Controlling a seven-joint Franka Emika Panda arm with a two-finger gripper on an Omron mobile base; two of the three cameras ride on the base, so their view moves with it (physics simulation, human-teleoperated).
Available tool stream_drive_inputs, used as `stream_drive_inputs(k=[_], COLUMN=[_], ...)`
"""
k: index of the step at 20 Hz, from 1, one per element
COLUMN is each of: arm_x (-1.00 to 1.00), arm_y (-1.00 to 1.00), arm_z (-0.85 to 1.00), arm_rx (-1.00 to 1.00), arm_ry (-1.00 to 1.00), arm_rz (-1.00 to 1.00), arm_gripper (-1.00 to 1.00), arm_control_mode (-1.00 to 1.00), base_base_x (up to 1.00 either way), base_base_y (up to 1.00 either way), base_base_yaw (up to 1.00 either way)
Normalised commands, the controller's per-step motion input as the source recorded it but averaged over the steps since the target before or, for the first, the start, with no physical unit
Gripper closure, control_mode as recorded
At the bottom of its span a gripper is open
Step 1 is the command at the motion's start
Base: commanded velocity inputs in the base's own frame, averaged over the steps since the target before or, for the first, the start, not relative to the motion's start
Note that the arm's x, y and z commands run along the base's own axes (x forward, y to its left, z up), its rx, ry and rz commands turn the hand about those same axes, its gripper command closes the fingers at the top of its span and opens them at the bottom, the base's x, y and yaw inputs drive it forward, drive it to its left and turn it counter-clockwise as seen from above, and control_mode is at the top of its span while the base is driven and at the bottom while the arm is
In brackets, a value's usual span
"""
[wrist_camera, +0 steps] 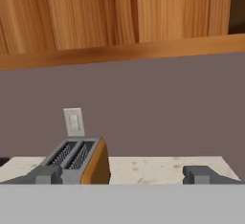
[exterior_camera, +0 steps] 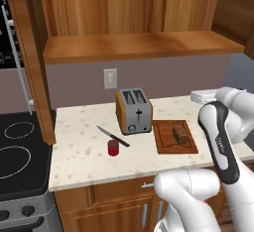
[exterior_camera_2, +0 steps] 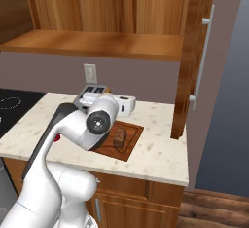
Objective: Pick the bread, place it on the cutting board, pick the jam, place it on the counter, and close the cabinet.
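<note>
Hand (wrist_camera: 122,175) is spread wide with nothing in it, looking over the toaster (wrist_camera: 76,160) at the wall. Bread (exterior_camera: 180,134) sits on the reddish grooved cutting board (exterior_camera: 166,144) and the red jam (exterior_camera: 113,147) jar is on the speckled counter (exterior_camera: 79,146), so closing the cabinet (exterior_camera_2: 194,51) looks next. I'd push flat on the panelled wooden door, near its silver bar handle (exterior_camera_2: 202,61).
</note>
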Motion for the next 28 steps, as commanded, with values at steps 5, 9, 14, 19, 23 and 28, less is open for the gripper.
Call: stream_drive_inputs(k=[5,9,14,19,23,28], arm_x=[-0.28,-0.25,-0.26,-0.29,-0.29,-0.28], arm_y=[0.0,0.0,0.0,0.0,0.0,0.0], arm_z=[0.24,0.18,0.11,0.14,0.23,0.33], arm_rx=[0.0,0.0,0.0,0.0,0.0,0.0], arm_ry=[-0.07,-0.06,-0.09,-0.06,-0.05,-0.03], arm_rz=[0.0,0.0,0.0,0.0,0.0,0.0], arm_gripper=[-1.0,-1.0,-1.0,-1.0,-1.0,-1.0], arm_control_mode=[-1.0,-1.0,-1.0,-1.0,-1.0,-1.0], base_base_x=[0.0,0.0,0.0,0.0,0.0,0.0], base_base_y=[0.0,0.0,0.0,0.0,0.0,0.0], base_base_yaw=[0.0,0.0,0.0,0.0,0.0,0.0])
